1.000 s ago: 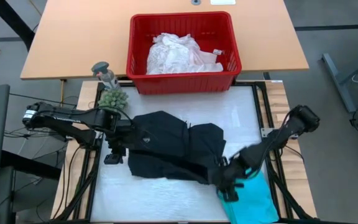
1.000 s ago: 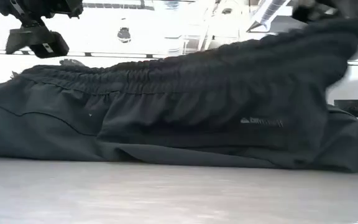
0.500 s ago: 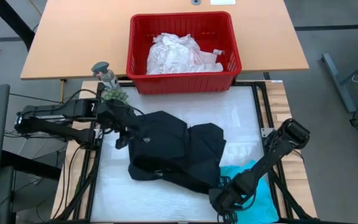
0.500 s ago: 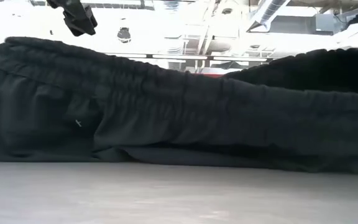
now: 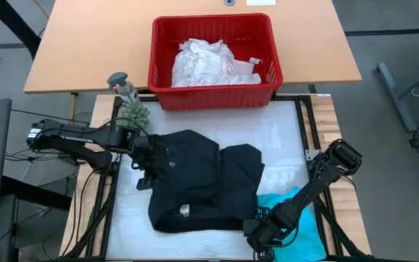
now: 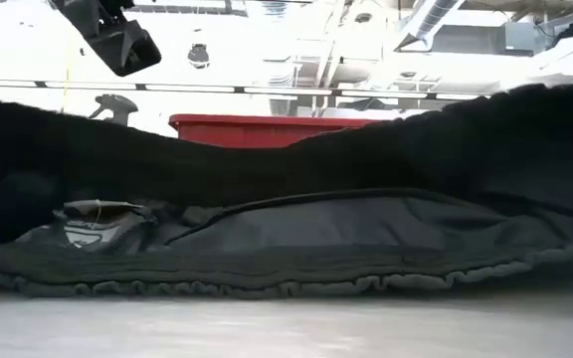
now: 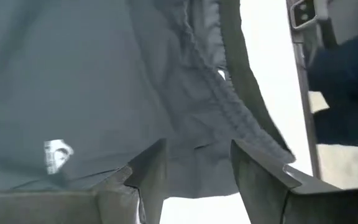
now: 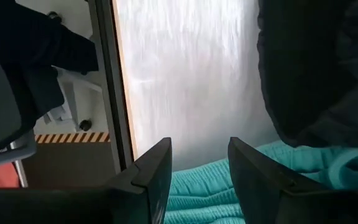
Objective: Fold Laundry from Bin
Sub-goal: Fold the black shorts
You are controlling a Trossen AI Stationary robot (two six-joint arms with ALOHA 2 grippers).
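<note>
The black garment (image 5: 202, 175) lies crumpled on the white mat, a white label (image 5: 184, 211) showing near its near edge. My left gripper (image 5: 145, 177) stands open over the garment's left edge (image 7: 104, 74), nothing between its fingers. Beside the black garment, at the near right, lies a teal garment (image 5: 300, 225). My right gripper (image 5: 262, 234) is open just over the teal garment's left end (image 8: 278, 180). The red bin (image 5: 213, 91) stands on the wooden table beyond the mat, with white laundry (image 5: 206, 62) inside.
A grey and green object (image 5: 127, 102) stands at the mat's far left corner. Dark metal rails (image 5: 308, 138) frame the mat. Bare mat shows at the far right (image 5: 275, 131) and the near left (image 5: 129, 225).
My right gripper has gone down toward the near edge, from the black garment's right end onto the teal garment. That raised end has dropped flat. The garment's near-left part now lies turned over toward the near edge, label showing. My left gripper has shifted slightly and tipped over the left edge.
</note>
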